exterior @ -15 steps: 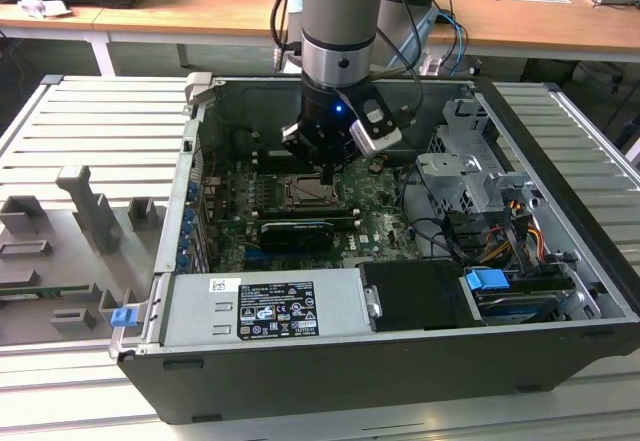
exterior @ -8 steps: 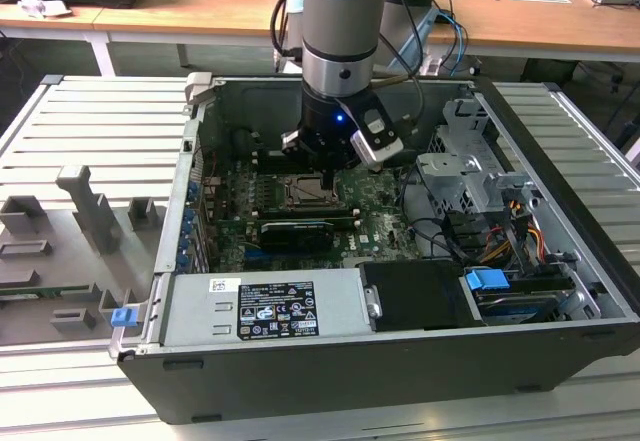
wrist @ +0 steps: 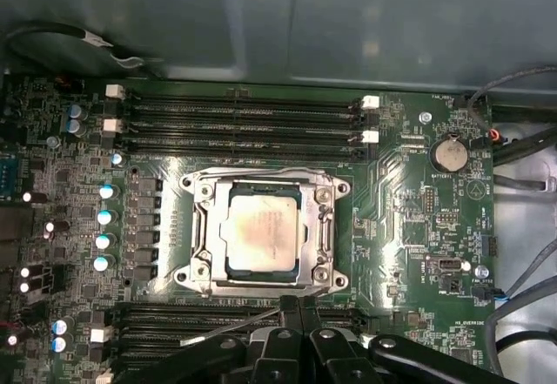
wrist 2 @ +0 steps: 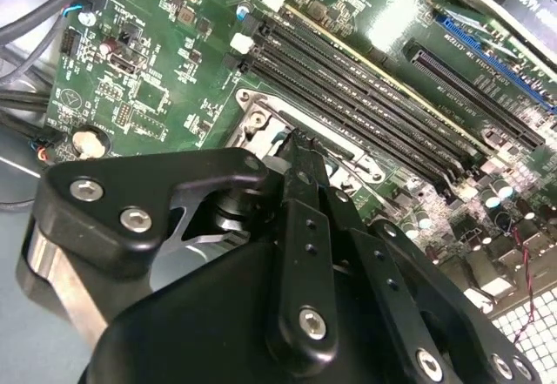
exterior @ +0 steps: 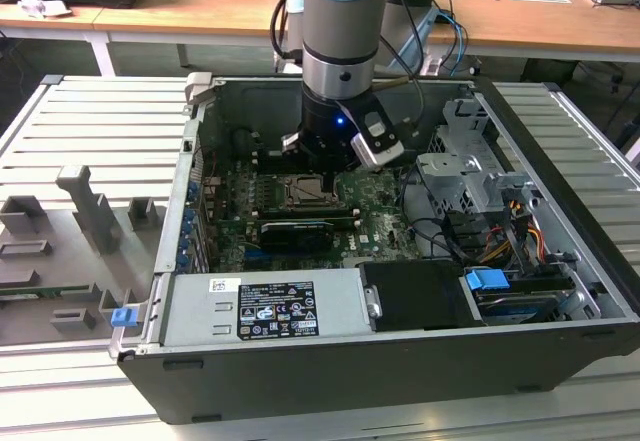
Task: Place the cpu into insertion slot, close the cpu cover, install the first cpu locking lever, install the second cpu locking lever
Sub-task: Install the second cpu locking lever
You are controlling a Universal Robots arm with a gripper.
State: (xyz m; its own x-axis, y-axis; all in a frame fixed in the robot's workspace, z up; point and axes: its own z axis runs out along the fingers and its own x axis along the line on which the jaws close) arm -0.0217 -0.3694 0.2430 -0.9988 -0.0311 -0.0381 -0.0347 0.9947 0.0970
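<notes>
The cpu (wrist: 265,232), a pale silvery-beige square, lies flat in the socket on the green motherboard (wrist: 418,227). The cpu cover (wrist: 326,227), a silvery metal frame, lies down around it. My gripper (wrist: 298,301) is shut, its two black fingers pressed together at the socket's edge. A thin grey locking lever (wrist: 235,323) slants across the memory slots and ends at the fingertips; whether they touch it I cannot tell. In the exterior view the gripper (exterior: 322,173) hangs straight above the socket (exterior: 305,193) inside the open computer case. The second wrist view has the gripper (wrist 2: 300,144) at the socket frame (wrist 2: 257,110).
Black memory slots (wrist: 244,118) flank the socket on both sides. A grey power supply box (exterior: 265,306) lines the case's near wall. A black card (exterior: 295,231) lies between it and the socket. A drive cage (exterior: 470,176) and cables (exterior: 500,231) fill the exterior view's right.
</notes>
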